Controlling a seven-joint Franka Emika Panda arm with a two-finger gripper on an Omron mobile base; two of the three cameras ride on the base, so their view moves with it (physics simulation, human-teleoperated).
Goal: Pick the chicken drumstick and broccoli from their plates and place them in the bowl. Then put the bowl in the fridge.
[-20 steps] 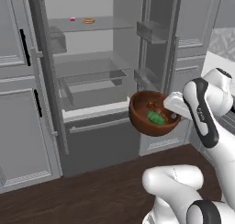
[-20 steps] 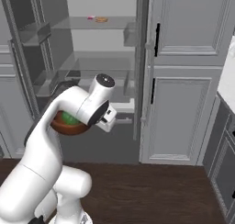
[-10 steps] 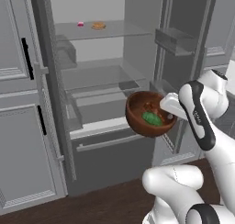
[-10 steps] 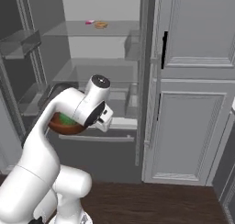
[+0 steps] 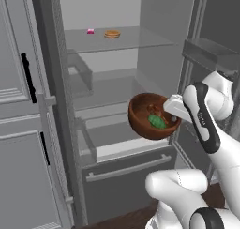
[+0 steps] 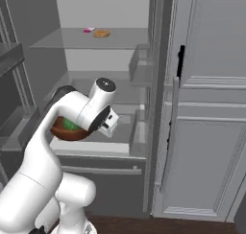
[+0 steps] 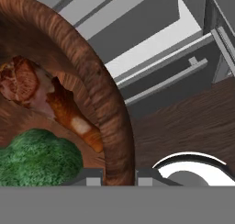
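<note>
A rendered home kitchen: a tall grey fridge (image 5: 140, 59) stands open, showing a pale interior, clear glass shelves (image 5: 117, 40) with small bits of food on the top one, and a pull-out bottom drawer (image 5: 126, 174) with a bar handle. Panelled grey cabinets (image 6: 211, 108) with black handles (image 6: 180, 61) flank it on both sides, and dark wood flooring (image 7: 183, 122) runs beneath
</note>
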